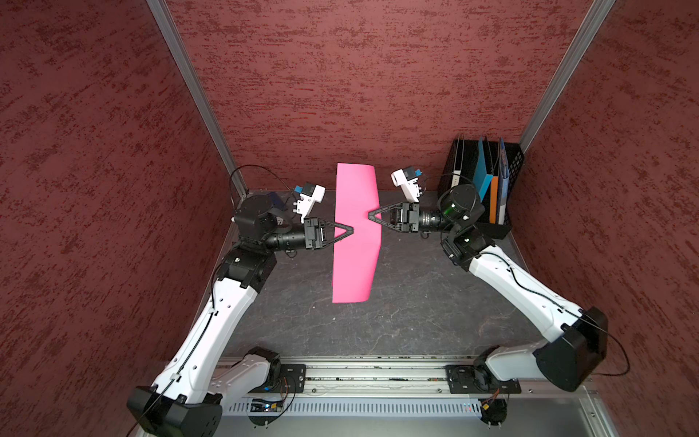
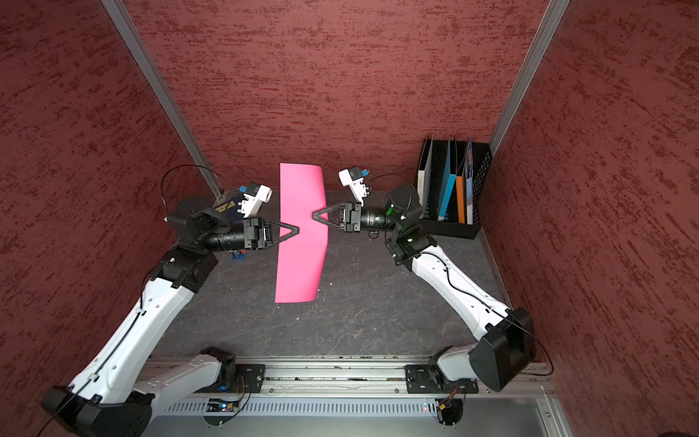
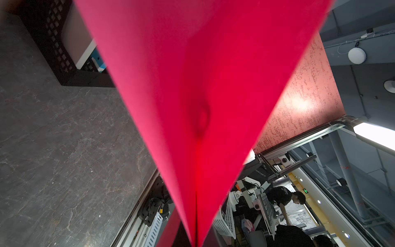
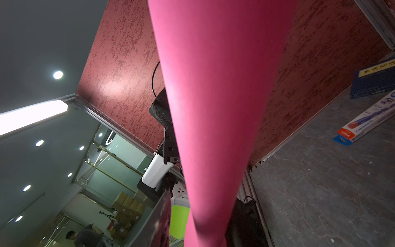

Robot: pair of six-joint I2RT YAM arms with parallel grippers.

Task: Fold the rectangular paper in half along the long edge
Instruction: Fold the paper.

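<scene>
Above the dark grey marbled tabletop (image 1: pixel 416 302), the thin bright pink rectangular paper (image 1: pixel 355 265) hangs lifted between both grippers. The left gripper (image 1: pixel 351 229) is clamped on the paper's nearest long edge. The right gripper (image 1: pixel 370 215) meets the opposite edge, and its grip cannot be told.

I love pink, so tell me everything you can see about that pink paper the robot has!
The thin bright pink rectangular sheet of paper is plain, unmarked, longer than wide. It looks lifted above the dark stone-look table, its length running near to far. The left claw pinches the middle of one long edge; the right claw meets the opposite edge, grip unclear. It curves gently, dented where pinched, not folded flat.
</scene>
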